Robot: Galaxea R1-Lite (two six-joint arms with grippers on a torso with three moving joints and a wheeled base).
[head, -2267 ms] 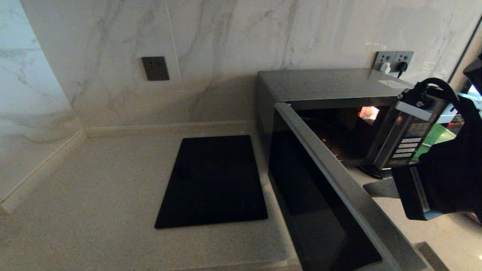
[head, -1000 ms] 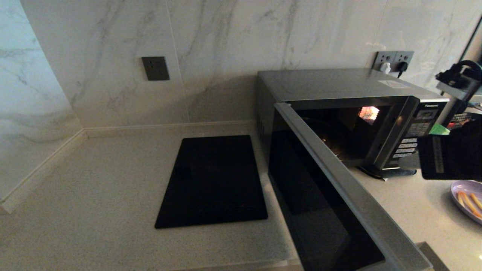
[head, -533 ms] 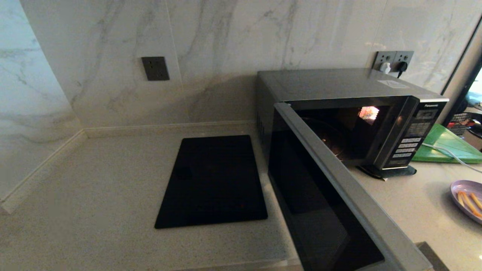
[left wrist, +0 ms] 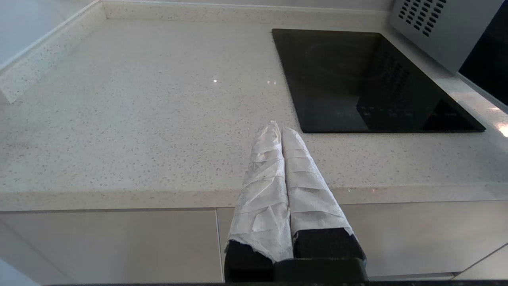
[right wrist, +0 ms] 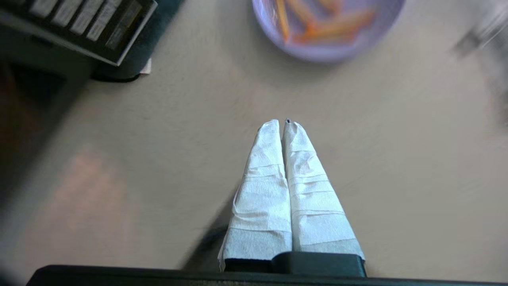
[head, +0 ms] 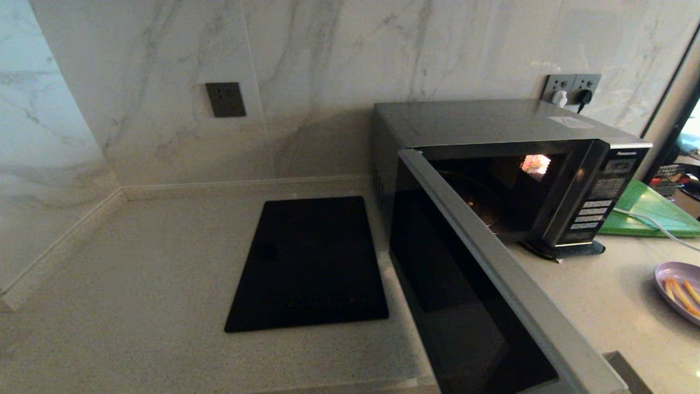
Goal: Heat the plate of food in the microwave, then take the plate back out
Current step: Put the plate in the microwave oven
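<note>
Desk (head: 136, 262): pale speckled stone, carries everything. Microwave (head: 492, 123) stands at the back right, door (head: 492, 284) swung wide toward you, cavity lit and, as far as you can see in, empty. Black cooktop (head: 311, 262) lies flat just left of it; green board (head: 648, 210) sits behind its right side.

Plate of food (head: 675, 284): small lavender plate with orange-yellow sticks, on the desk near the right edge of the head view, well apart from the microwave, not yet loaded. In the right wrist view it lies ahead of the right pincer (right wrist: 283, 124), whose cloth-wrapped fingers are pressed together, holding nothing, above bare desk. Left pincer (left wrist: 276, 129) is parked at the desk's front edge, fingers also together and empty.

Handling, your call: plate looks light, stiff and smooth, likely slippery; sticks lie loose and would roll if tipped. Open up, pinch the near rim, keep it level.
</note>
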